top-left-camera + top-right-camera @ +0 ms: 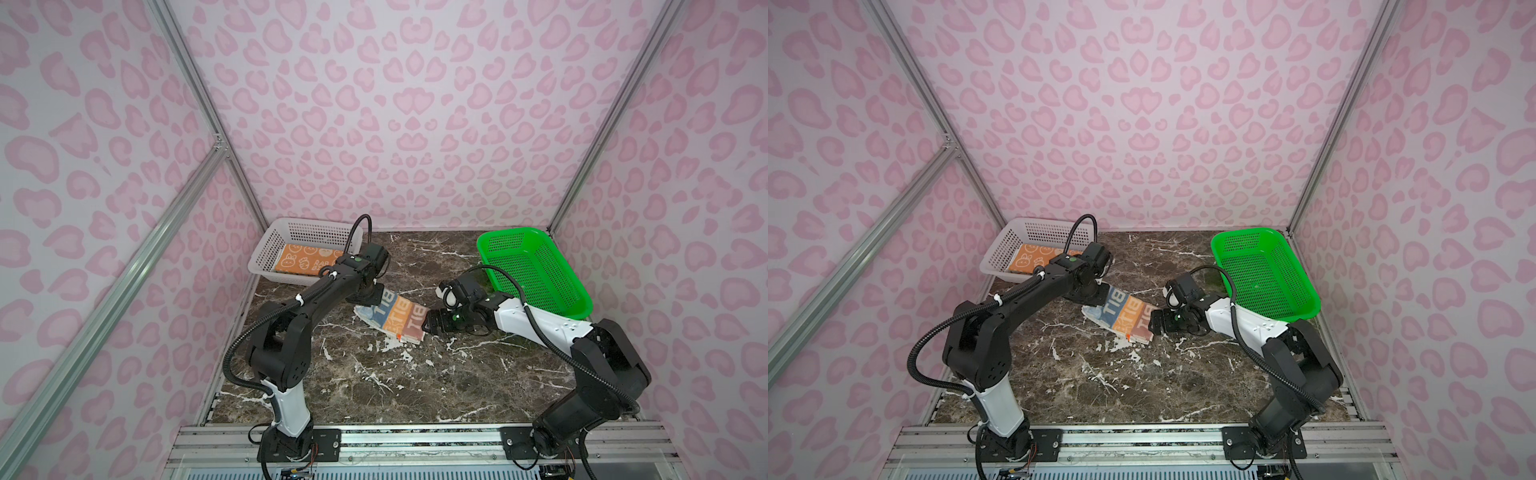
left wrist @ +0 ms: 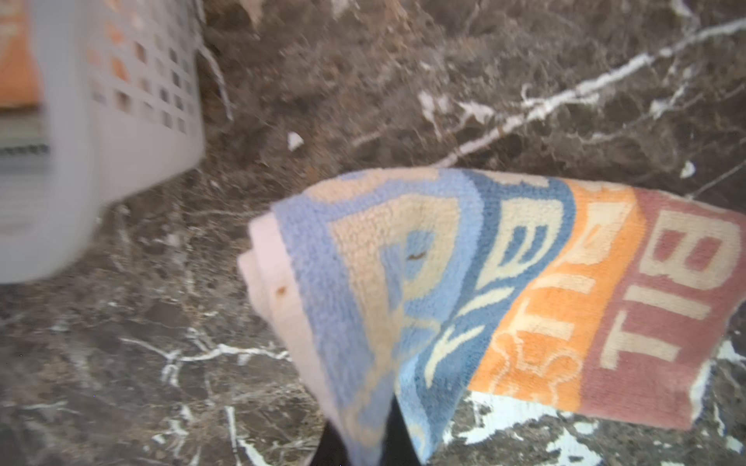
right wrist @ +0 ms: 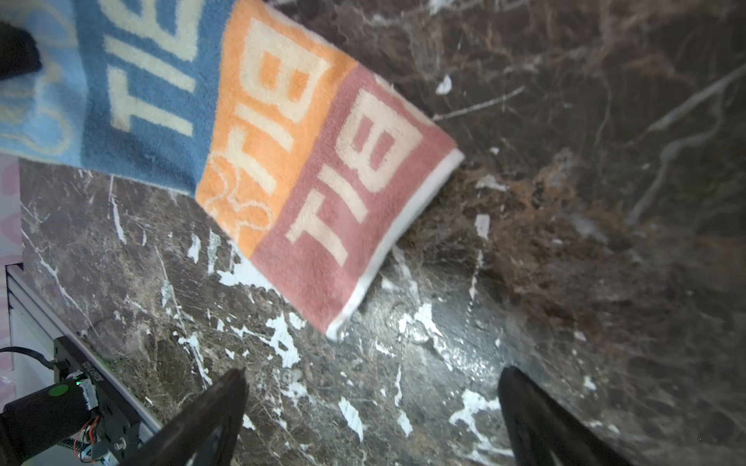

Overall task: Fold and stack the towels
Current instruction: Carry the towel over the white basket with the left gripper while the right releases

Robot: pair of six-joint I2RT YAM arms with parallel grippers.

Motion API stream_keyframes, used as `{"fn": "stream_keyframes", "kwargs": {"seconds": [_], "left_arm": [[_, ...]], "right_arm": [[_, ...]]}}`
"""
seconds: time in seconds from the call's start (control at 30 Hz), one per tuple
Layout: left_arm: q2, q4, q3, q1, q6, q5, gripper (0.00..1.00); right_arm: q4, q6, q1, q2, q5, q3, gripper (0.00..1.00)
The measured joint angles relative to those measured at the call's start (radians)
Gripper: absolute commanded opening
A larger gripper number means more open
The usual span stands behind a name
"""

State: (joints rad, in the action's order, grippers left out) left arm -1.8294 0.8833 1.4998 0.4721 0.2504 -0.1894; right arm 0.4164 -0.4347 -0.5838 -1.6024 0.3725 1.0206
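Note:
A folded towel (image 1: 395, 318) with light-blue, blue, orange and red stripes and cream block letters stretches across the middle of the marble table (image 1: 374, 386) in both top views (image 1: 1125, 316). My left gripper (image 1: 370, 297) is shut on its light-blue end; in the left wrist view the cloth (image 2: 524, 282) drapes out of the dark jaws at my left gripper (image 2: 363, 448). My right gripper (image 1: 428, 324) stands open just off the red end, its fingers (image 3: 210, 411) apart over bare marble, short of the towel (image 3: 306, 169). An orange towel (image 1: 309, 259) lies in the white basket (image 1: 266, 253).
A green perforated basket (image 1: 536, 270) with nothing visible in it stands at the back right, behind my right arm. The white basket's wall (image 2: 121, 121) is close beside my left gripper. Pink patterned walls enclose the table on three sides.

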Motion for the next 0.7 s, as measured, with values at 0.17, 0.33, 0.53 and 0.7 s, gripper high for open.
{"fn": "stream_keyframes", "kwargs": {"seconds": [0.17,0.33,0.53,0.7], "left_arm": [[-0.043,0.042,0.164,-0.035,-0.078,-0.087,0.04],[-0.099,0.056,0.314,-0.060,-0.190,-0.150,0.04],[-0.143,0.056,0.446,-0.129,-0.324,-0.206,0.04],[-0.148,0.018,0.496,-0.202,-0.412,-0.211,0.04]], "right_arm": [[0.011,0.021,0.000,-0.013,-0.006,0.084,0.99],[0.032,0.028,-0.004,-0.071,-0.005,0.194,0.99],[0.040,0.028,-0.023,-0.136,-0.005,0.340,0.99],[0.041,0.027,-0.029,-0.198,-0.002,0.426,0.99]]}}
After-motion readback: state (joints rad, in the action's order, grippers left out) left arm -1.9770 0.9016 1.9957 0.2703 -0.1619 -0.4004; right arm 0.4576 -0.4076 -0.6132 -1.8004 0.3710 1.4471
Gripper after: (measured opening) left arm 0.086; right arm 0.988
